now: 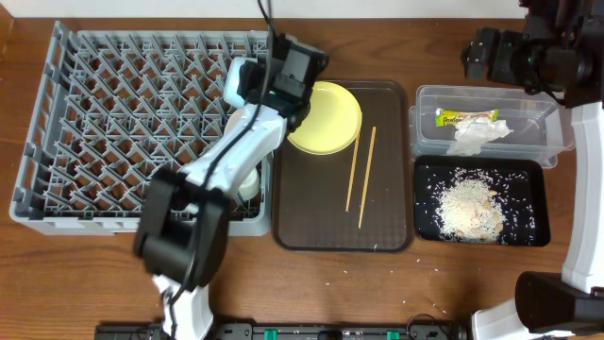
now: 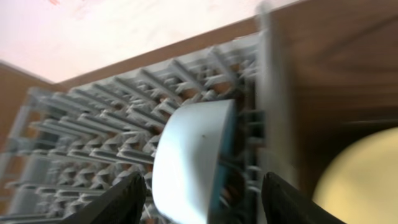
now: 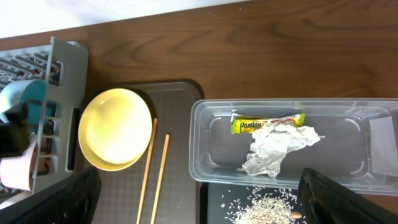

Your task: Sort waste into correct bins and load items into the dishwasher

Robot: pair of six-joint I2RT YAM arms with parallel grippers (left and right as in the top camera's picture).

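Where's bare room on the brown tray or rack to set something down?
Brown tray: bare below the yellow plate left of the chopsticks, and the strip between chopsticks and its right rim. Dish rack: left and middle pegs empty. Crowded: rack's right edge, with the light blue bowl and left arm.

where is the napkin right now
Overhead view, right side: the crumpled white paper napkin sits inside the clear plastic rectangular tub, just beside the green-yellow snack wrapper.
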